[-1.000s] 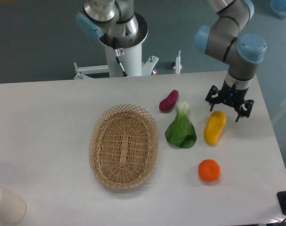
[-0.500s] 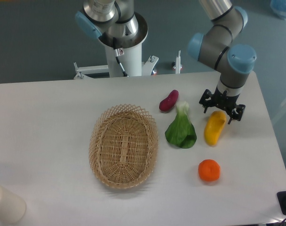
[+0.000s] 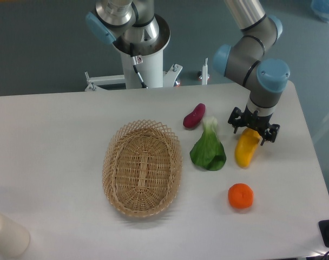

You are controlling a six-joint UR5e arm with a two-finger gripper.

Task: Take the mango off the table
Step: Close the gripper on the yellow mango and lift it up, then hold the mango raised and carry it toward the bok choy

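Observation:
The mango [image 3: 245,152] is an elongated yellow fruit, orange at its upper end, lying on the white table [image 3: 56,135] at the right. My gripper [image 3: 253,131] points down right above the mango's upper orange end. Its black fingers [image 3: 234,120] stand apart on either side of that end, open. The gripper body hides the mango's top tip. Whether the fingers touch the fruit cannot be told.
A green leafy vegetable [image 3: 208,149] lies just left of the mango. A purple-red sweet potato [image 3: 193,115] lies behind it. A round orange [image 3: 241,196] sits in front of the mango. A wicker basket [image 3: 142,168] stands mid-table. A white cylinder [image 3: 5,234] is at front left.
My gripper has moved left and slightly toward the front, from beside the mango's far end to directly over it. The mango and the other things have not moved.

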